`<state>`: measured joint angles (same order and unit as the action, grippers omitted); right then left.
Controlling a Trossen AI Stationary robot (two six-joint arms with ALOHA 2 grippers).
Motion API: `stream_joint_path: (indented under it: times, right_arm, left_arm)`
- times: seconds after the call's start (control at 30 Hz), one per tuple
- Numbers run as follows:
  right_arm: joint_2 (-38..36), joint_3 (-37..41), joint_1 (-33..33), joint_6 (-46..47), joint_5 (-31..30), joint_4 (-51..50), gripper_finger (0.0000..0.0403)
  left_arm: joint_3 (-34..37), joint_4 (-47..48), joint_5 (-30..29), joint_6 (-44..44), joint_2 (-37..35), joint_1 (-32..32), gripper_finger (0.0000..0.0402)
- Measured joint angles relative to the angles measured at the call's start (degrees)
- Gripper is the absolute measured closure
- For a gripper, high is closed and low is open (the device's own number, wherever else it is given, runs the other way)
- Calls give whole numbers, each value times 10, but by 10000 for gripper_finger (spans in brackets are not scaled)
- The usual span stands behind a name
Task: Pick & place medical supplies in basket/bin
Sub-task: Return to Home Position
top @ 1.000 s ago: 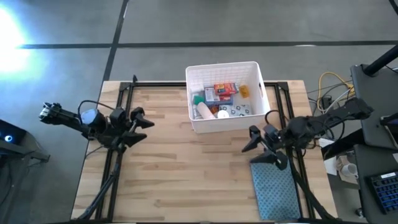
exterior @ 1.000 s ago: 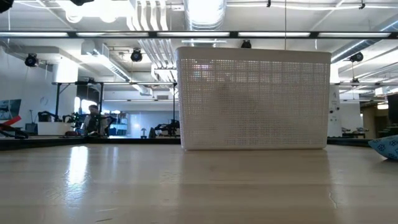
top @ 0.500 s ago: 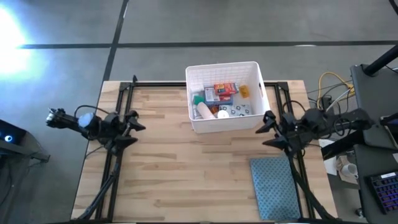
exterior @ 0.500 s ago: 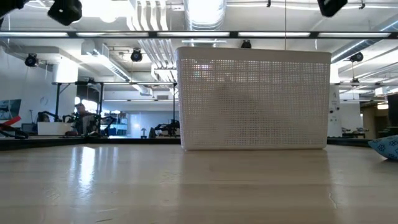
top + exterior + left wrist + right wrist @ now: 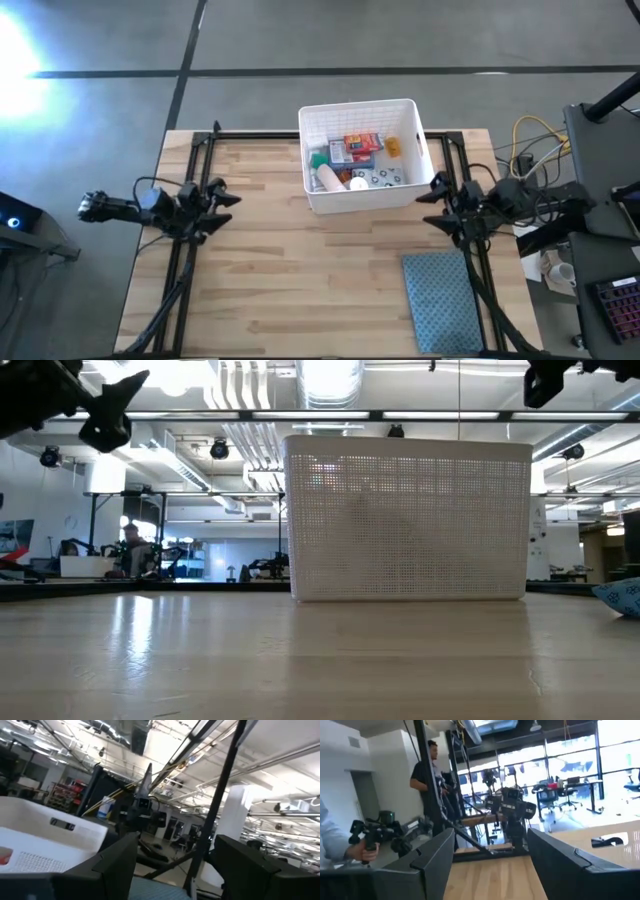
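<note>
The white slotted basket (image 5: 360, 155) stands on the table's far middle and fills the centre of the low view (image 5: 408, 520). Inside it lie the supplies: an orange-red box (image 5: 362, 140), a blue box (image 5: 350, 153), a white bottle (image 5: 325, 178) and other small items. My left gripper (image 5: 224, 194) hovers open to the left of the basket, high above the table (image 5: 105, 405). My right gripper (image 5: 432, 190) hovers open just right of the basket's near right corner (image 5: 545, 380). Neither holds anything.
A teal-grey cloth mat (image 5: 440, 300) lies flat on the table's near right part. Black frame rails (image 5: 190, 230) run along both sides of the table. Bare wood lies in front of the basket. A person (image 5: 427, 775) stands beyond the table's left side.
My right gripper has left the mat's far edge and moved toward the far right, ending beside the basket's near right corner and pointing level. My left gripper has dipped a little lower and drawn back slightly toward the table's left edge. The basket and mat have stayed put.
</note>
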<state>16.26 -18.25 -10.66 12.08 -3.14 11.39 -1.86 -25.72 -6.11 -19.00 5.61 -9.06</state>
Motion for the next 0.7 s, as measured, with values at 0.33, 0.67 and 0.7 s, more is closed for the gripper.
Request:
stream_joint_path:
  times: [0.33, 0.67, 0.7]
  right_arm:
    - [-91, 58, 0, -1, -24, -5, 163]
    - [-109, 80, -1, 49, -59, -10, 163]
    - [-109, 80, -1, 29, -59, -11, 163]
  left_arm:
    - [13, 17, -102, 15, 4, 34, 157]
    - [12, 55, -153, 16, 19, 36, 157]
    - [12, 54, -153, 28, 21, 36, 157]
